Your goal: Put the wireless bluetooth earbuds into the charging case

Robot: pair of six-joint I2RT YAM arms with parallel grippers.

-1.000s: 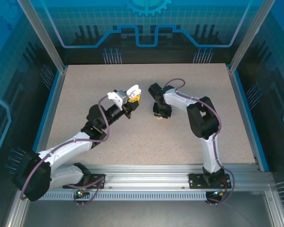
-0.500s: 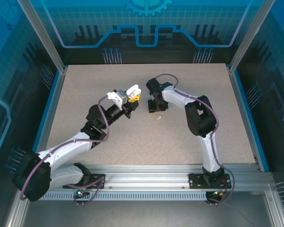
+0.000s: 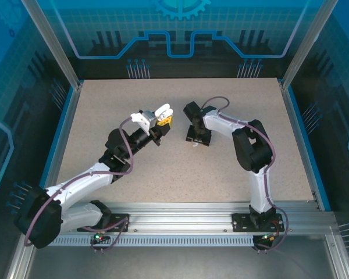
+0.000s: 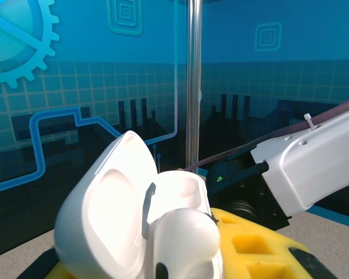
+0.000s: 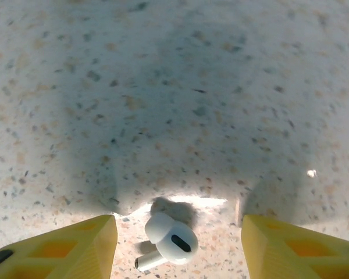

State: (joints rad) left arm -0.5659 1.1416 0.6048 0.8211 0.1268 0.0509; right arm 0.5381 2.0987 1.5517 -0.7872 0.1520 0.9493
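Right gripper [image 3: 197,138] sits further right than half a second ago, jaws spread wider, holding nothing, straddling one white earbud [image 5: 166,241] on the table [image 5: 174,87], lower centre of its wrist view. Left gripper [image 3: 162,118], centre-left overhead, clamped on the open charging case [image 4: 122,215]; second earbud [image 4: 183,238] seated inside.

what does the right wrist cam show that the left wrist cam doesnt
Right wrist view: a loose earbud lying on the table between the fingers of the open right gripper. Left wrist view: the open charging case clamped in the left gripper, with the right arm behind. Both: yellow fingers and the speckled table.
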